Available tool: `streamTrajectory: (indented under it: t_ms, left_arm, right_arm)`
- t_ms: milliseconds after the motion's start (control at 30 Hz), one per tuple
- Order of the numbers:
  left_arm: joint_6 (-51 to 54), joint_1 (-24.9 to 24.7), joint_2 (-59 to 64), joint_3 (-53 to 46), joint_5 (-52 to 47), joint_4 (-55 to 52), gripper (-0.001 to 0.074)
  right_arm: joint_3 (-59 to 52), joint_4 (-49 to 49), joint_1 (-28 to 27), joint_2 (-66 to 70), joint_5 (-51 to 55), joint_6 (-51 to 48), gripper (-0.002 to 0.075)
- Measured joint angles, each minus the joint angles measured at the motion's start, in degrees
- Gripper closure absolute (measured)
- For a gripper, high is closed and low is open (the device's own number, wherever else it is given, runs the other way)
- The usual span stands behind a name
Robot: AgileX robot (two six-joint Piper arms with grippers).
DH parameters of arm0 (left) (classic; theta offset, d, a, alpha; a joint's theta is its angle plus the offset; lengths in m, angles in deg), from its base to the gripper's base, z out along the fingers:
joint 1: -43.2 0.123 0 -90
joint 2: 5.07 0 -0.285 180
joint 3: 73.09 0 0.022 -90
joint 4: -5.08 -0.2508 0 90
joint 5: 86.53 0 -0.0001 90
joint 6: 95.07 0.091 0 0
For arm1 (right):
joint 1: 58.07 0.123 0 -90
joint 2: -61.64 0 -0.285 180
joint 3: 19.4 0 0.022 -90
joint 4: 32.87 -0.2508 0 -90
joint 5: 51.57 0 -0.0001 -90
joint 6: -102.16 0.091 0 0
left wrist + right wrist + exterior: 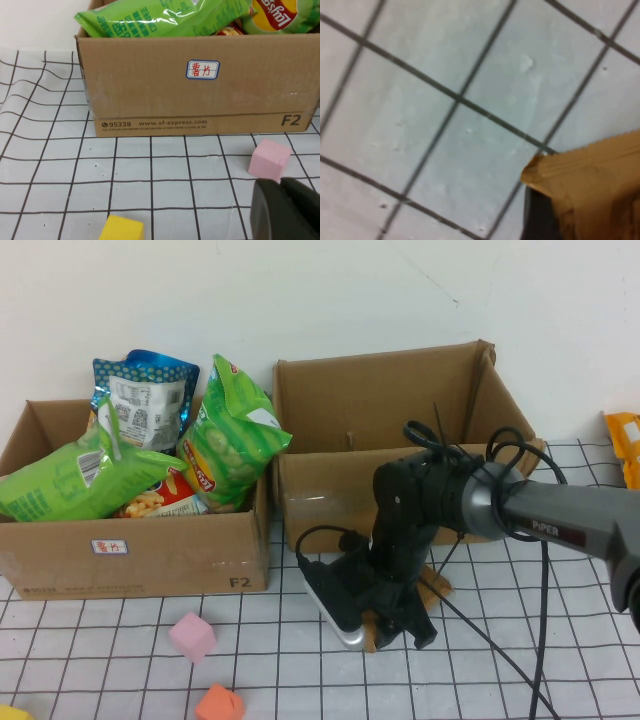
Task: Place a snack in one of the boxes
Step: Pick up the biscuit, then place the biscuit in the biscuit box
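Observation:
My right gripper (398,625) reaches down to the table in front of the empty cardboard box (380,390). It is open at a brown snack packet (436,586), which fills the corner of the right wrist view (590,185) with a dark finger (537,222) behind it. The packet is at table level. The left cardboard box (130,550) holds several chip bags, among them a green one (228,435). My left gripper (281,181) is shut and empty, well above the table near a pink cube (269,159), in front of that full box (200,95).
A white camera with a black cable is mounted on my right gripper. A pink cube (192,636), an orange cube (219,705) and a yellow cube (121,229) lie on the gridded cloth at the front left. A yellow object (625,440) sits at the right edge.

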Motion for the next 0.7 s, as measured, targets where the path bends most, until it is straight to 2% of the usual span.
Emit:
streamTrajectory:
  t_ms: [133, 233, 267, 700]
  left_arm:
    - [0.0, 0.0, 0.0, 0.0, 0.0, 0.0, 0.0737]
    - [0.0, 0.0, 0.0, 0.0, 0.0, 0.0, 0.0737]
    - [0.0, 0.0, 0.0, 0.0, 0.0, 0.0, 0.0737]
    - [0.0, 0.0, 0.0, 0.0, 0.0, 0.0, 0.0737]
  right_arm:
    - [0.0, -0.2, 0.5, -0.7, 4.2, 1.9, 0.0332]
    - [-0.1, -0.6, 1.1, -2.7, 7.6, 3.9, 0.0546]
    - [-0.2, -1.0, 1.3, -3.7, 9.0, 4.8, 0.0580]
    - [-0.3, -5.0, 2.1, -17.0, 15.3, 13.8, 0.0614]
